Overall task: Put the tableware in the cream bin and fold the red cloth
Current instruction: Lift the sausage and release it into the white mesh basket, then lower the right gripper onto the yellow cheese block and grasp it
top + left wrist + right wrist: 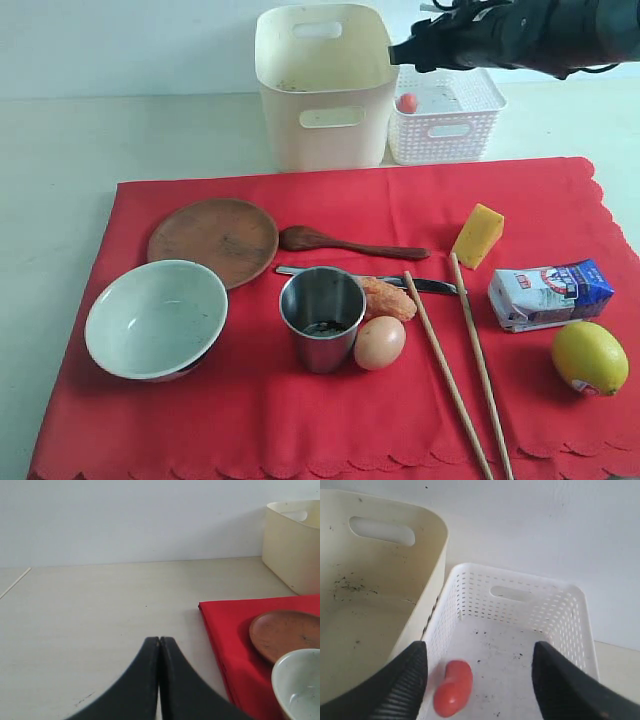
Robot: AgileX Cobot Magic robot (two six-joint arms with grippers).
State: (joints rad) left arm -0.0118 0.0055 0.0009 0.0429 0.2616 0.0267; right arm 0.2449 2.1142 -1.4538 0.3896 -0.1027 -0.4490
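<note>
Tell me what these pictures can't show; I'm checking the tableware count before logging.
Floor of the cream bin: exterior view, hidden by its own front wall.
Middle of the knife: exterior view, behind the steel cup and sausage.
Near tips of the chopsticks: exterior view, cut by the bottom edge.
Lettering on the milk carton: exterior view, too small.

Closed left gripper (pixel 159 645) above bare table (pixel 90 630)
</note>
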